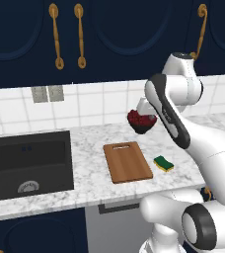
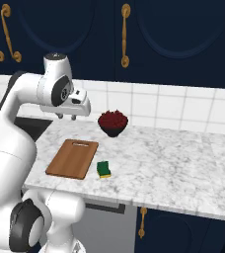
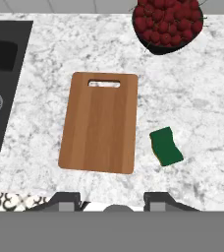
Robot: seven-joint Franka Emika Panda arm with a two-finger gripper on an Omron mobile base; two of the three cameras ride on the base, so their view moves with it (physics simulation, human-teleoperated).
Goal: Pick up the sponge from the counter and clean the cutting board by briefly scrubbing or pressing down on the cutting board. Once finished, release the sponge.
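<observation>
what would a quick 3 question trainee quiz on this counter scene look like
1. True or false: the sponge lies on the cutting board.
2. What stands behind the board near the tiled wall: (a) a kettle, (b) a dark bowl of red fruit, (c) a pan?
3. Fill in: the board's slot handle points toward the ____.

Key: 1. False, it lies on the counter beside the board, apart from it. 2. b. 3. Wall.
</observation>
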